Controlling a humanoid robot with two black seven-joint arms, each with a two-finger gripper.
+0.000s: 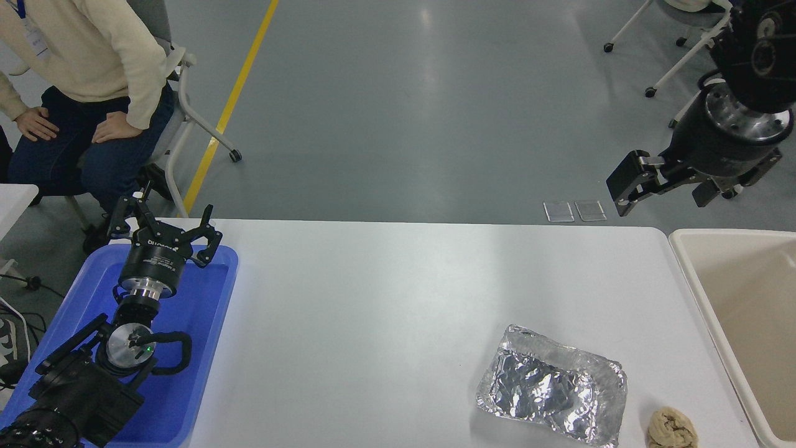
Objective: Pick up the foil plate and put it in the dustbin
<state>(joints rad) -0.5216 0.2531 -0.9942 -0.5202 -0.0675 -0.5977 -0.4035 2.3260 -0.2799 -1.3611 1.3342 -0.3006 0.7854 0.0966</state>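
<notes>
The foil plate (550,386), a wrinkly silver tray with a raised rim, lies on the white table (385,298) near its front right. The dustbin (689,269), a large beige tub with a thick pale rim, stands just past the table's right end. My right gripper (662,194) is open and empty. It hangs high at the upper right, beyond the table's far edge, far above and behind the foil plate. My left gripper (165,227) is open and parked over the blue tray at the lower left.
A bright blue tray (205,348) sits at the table's left end under the left arm. A small tan lumpy ball (671,429) lies right of the foil plate. A person (81,74) sits on a chair at the far left. Wheeled chairs (671,56) stand at the far right.
</notes>
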